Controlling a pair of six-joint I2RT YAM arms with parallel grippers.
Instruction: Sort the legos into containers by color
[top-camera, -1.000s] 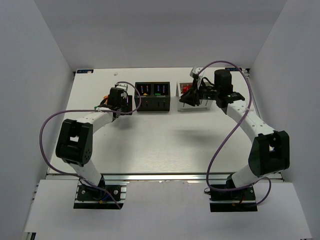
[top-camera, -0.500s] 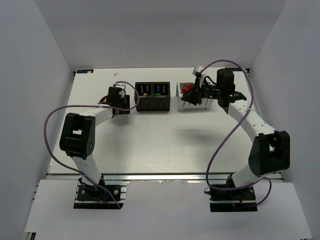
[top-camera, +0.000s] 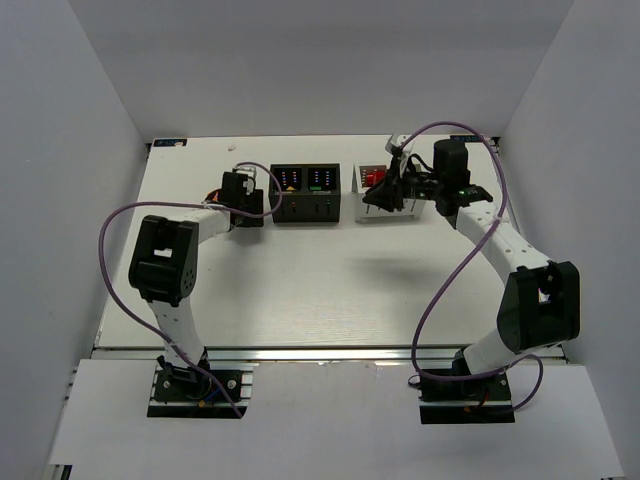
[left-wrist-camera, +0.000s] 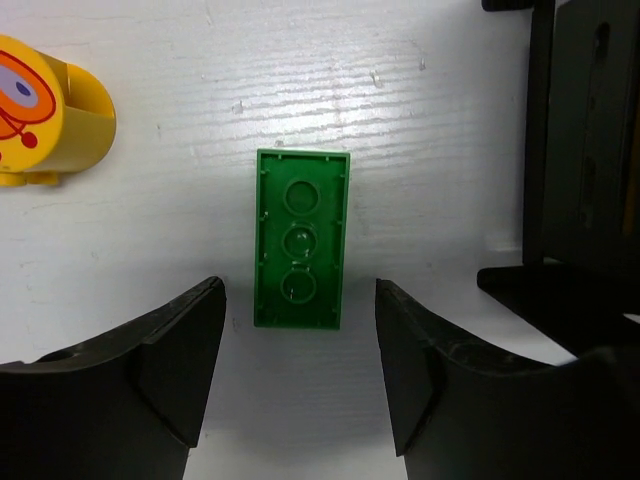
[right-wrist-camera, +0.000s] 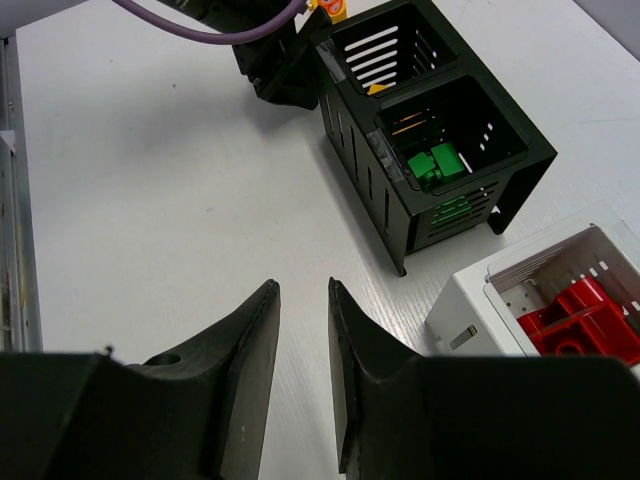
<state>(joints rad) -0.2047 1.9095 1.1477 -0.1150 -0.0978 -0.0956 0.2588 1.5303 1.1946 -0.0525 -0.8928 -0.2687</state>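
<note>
In the left wrist view a green lego brick (left-wrist-camera: 300, 238) lies flat on the white table, its near end level with my fingertips. My left gripper (left-wrist-camera: 298, 300) is open around it, with a gap on each side. A yellow rounded lego (left-wrist-camera: 45, 110) lies to its upper left. The black container (top-camera: 307, 193) stands just right of my left gripper (top-camera: 243, 195). It holds green legos (right-wrist-camera: 432, 165) in one compartment and an orange-yellow piece (right-wrist-camera: 377, 89) in the other. The white container (right-wrist-camera: 470, 300) holds red legos (right-wrist-camera: 580, 320). My right gripper (right-wrist-camera: 302, 290) is narrowly open and empty, hovering by the white container (top-camera: 385, 195).
The black container's wall (left-wrist-camera: 590, 150) stands close on the right of my left gripper. Grey enclosure walls rise around the table. A purple cable (top-camera: 110, 230) loops off the left arm and another runs off the right arm.
My left arm has moved and its gripper has lowered, closer to the table. The right arm has barely moved.
</note>
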